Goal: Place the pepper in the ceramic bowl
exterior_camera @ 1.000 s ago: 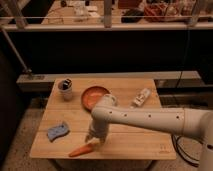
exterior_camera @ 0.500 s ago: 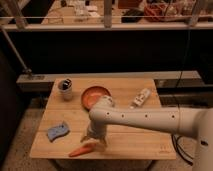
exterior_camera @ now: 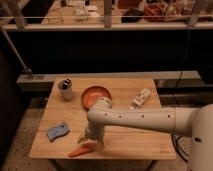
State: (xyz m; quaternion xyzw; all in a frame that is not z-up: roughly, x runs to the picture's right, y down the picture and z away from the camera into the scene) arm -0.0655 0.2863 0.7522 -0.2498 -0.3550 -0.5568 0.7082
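Observation:
The pepper [exterior_camera: 81, 150], slim, tapered and orange-red, lies flat near the front edge of the wooden table [exterior_camera: 135, 142], tip pointing left. My gripper [exterior_camera: 92, 144] is down at the pepper's thick right end, at the end of the white arm reaching in from the right. The ceramic bowl [exterior_camera: 94, 94], round and orange-terracotta, sits at the back middle of the table, behind the arm's elbow and partly covered by it.
A blue wavy sponge [exterior_camera: 57, 131] lies at the front left. A small grey-white cup [exterior_camera: 65, 89] with dark contents stands at the back left. A pale packet [exterior_camera: 141, 98] lies at the back right. A dark rail and shelving run behind the table.
The gripper has lowered slightly onto the pepper's thick end. The pepper, bowl, sponge and cup have stayed where they were.

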